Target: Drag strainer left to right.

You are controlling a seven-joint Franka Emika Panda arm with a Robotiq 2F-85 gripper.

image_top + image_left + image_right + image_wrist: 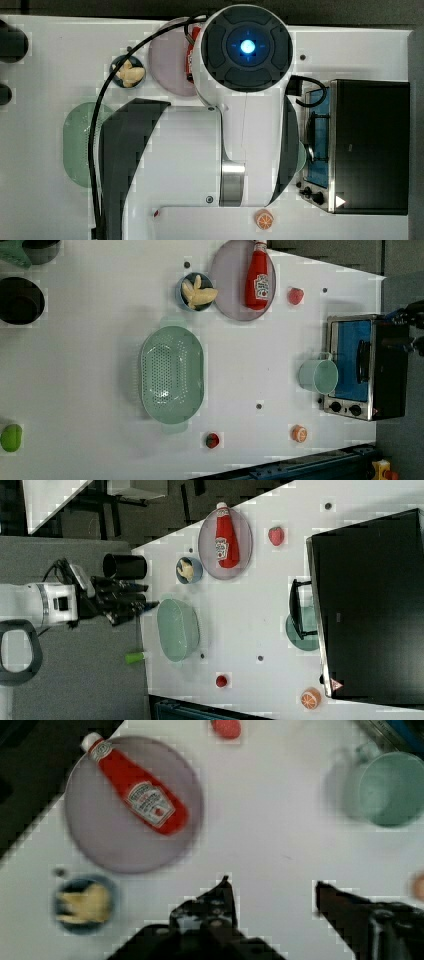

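1. the strainer (172, 374) lies on the white bench (90, 365) a little left of centre in the left view, basin up, its long side running up and down the frame, with nothing in it.
2. in the right view the gripper (142, 606) sits at centre left of the frame, its dark fingers pointing toward the strainer's near rim; how high it hangs above the rim cannot be told, and no contact shows.
3. the gripper is released: in the wrist view its two fingers (220, 895) stand well apart with bare bench between them, grasping nothing.
4. in the top view the arm (245, 60) covers the middle of the frame, and the strainer peeks out at centre left, partly under the dark arm cover.
5. in the left view, above the strainer, a small bowl of pale food (196, 291) sits just beside the grey-lilac plate (230, 287), which carries a ketchup bottle (258, 276).
6. the mint mug (318, 375) stands at the left view's right, touching the front of the toaster oven (365, 367), well apart from the strainer.
7. a small red fruit (212, 440) lies near the strainer's lower end.
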